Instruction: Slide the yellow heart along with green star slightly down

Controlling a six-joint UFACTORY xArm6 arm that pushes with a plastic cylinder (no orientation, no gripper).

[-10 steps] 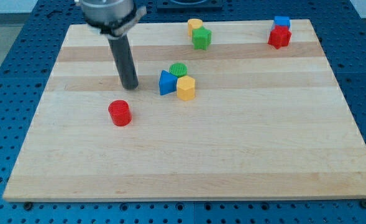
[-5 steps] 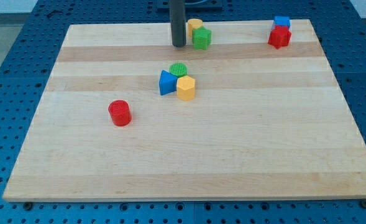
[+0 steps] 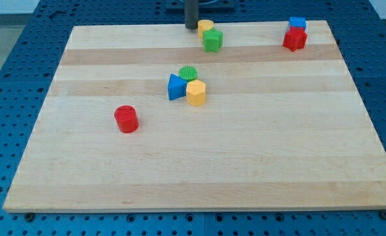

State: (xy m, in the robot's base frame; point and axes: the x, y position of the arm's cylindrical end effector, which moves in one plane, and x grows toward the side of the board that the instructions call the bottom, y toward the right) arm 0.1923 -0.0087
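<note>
just ridged yellow heart [image 3: 206,27], green star [image 3: 212,40]

The rod [image 3: 191,13] is cut off by the view's top — the green star [image 3: 212,40] overlaps the yellow heart [image 3: 206,27] (shape hard to tell).

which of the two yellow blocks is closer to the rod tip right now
The yellow heart at the view's top, beside the green star; my tip sits just left of it.

My tip [image 3: 191,27] ends a plain dark grey rod — smooth, round, unmarked.
</note>
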